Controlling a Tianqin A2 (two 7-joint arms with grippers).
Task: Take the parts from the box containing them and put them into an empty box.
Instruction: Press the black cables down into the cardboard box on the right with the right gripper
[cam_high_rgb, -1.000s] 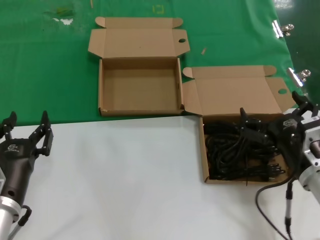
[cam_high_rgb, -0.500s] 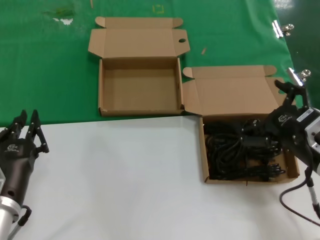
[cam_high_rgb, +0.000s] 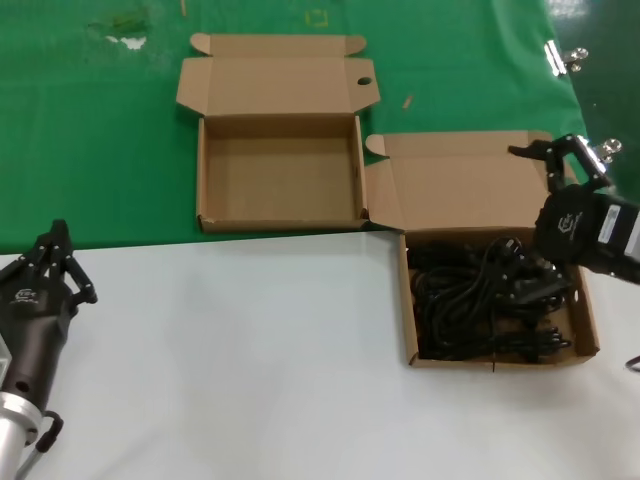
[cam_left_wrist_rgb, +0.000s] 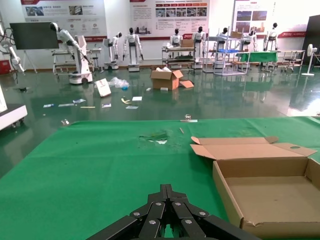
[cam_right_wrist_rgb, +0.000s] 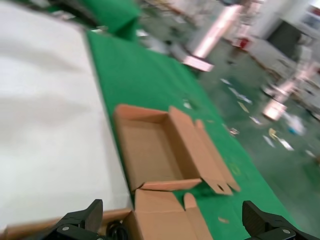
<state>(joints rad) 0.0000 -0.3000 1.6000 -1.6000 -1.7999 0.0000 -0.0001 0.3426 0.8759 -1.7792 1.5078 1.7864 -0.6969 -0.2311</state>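
Observation:
The parts, a tangle of thin black cables (cam_high_rgb: 485, 305), lie in the right-hand box (cam_high_rgb: 588, 315), whose lid is folded back. The empty box (cam_high_rgb: 280, 170) stands open on the green cloth, behind and to the left; it also shows in the left wrist view (cam_left_wrist_rgb: 265, 195) and the right wrist view (cam_right_wrist_rgb: 152, 150). My right gripper (cam_high_rgb: 553, 151) is open and empty, raised over the cable box's far right side by its lid (cam_right_wrist_rgb: 165, 215). My left gripper (cam_high_rgb: 57, 258) is shut and empty, raised at the table's left edge; it also shows in the left wrist view (cam_left_wrist_rgb: 167, 192).
The back half of the table is covered in green cloth (cam_high_rgb: 100, 130), the front half is white (cam_high_rgb: 250, 360). Metal clips (cam_high_rgb: 565, 58) sit at the cloth's right edge. The two boxes nearly touch at their corners.
My right gripper has risen a little from above the cable box and swung back toward the lid, open and empty. My left gripper has gone from open to shut.

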